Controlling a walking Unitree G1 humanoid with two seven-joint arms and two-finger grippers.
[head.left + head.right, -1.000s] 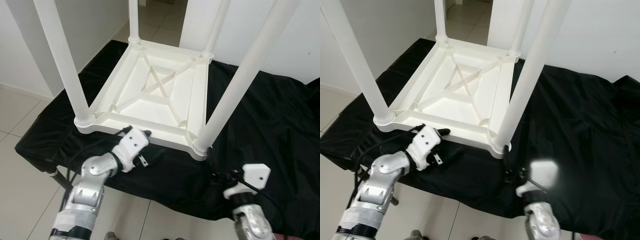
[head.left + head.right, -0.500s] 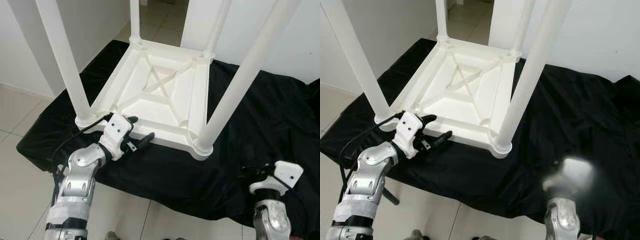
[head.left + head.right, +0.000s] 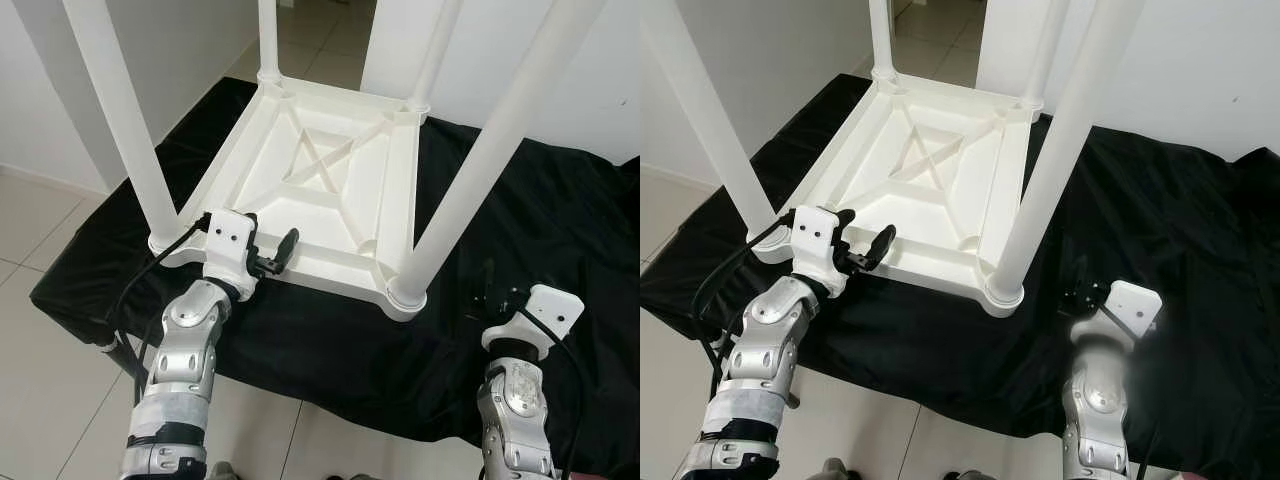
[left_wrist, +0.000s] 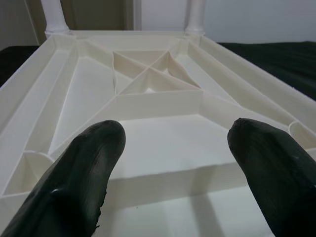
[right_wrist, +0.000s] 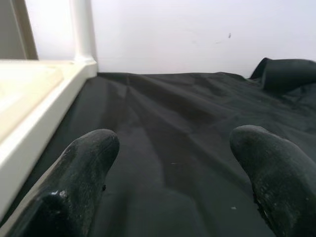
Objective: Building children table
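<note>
While the upturned white children table [image 3: 320, 190] rests legs-up on the black-draped tabletop [image 3: 560, 230], the left hand [image 3: 268, 255] has risen to its near rim, fingers spread, and the right hand [image 3: 1077, 287] has lifted, open, beside it; both look poised to grip.

White table [image 3: 330, 180] on black cloth [image 3: 540, 230]; black-fingered silver arms, pale floor tiles [image 3: 30, 230]

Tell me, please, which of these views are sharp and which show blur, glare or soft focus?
Left eye view: sharp and evenly lit across the upturned white table and the left gripper. Right eye view: the right gripper and its white wrist block are slightly smeared. Both wrist views: the black fingers close to the lens are soft; the table ribs and black cloth beyond are clearer.
</note>
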